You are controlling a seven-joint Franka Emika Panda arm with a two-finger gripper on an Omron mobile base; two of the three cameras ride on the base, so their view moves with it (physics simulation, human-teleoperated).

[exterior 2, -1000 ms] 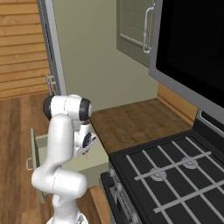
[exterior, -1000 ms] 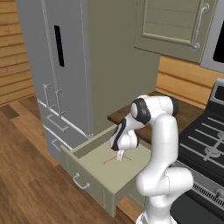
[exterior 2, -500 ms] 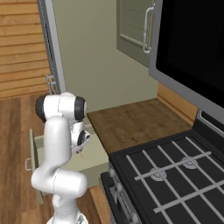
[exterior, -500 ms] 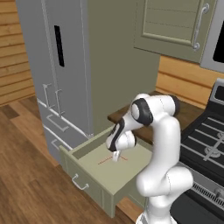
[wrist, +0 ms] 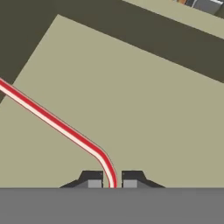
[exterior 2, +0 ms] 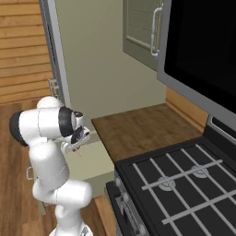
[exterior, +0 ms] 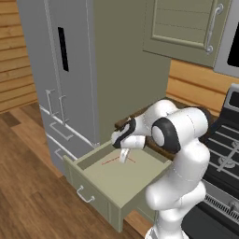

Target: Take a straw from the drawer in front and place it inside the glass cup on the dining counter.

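Observation:
The sage-green drawer [exterior: 95, 198] stands pulled open in front of me, its pale floor [wrist: 131, 96] bare except for the straw. My gripper [exterior: 123, 158] reaches down into it, near the drawer's back. In the hand view the red-and-white straw [wrist: 61, 127] runs from the left edge, bends, and ends pinched between the two dark fingertips [wrist: 92, 179]; the gripper [wrist: 112, 181] is shut on it. From the left base view the straw [exterior: 111, 161] is a thin red line just over the drawer floor. The glass cup and the dining counter are out of view.
A tall grey fridge [exterior: 60, 70] stands left of the drawer, its lower drawers close to the open one. A brown wood countertop [exterior 2: 133, 129] lies behind it, beside the black stove [exterior 2: 184, 184]. Green upper cabinets [exterior: 186, 23] hang above. Wooden floor stretches to the left.
The hand has risen a little and shifted slightly to the left, the straw still between its fingers. The jaws stay shut.

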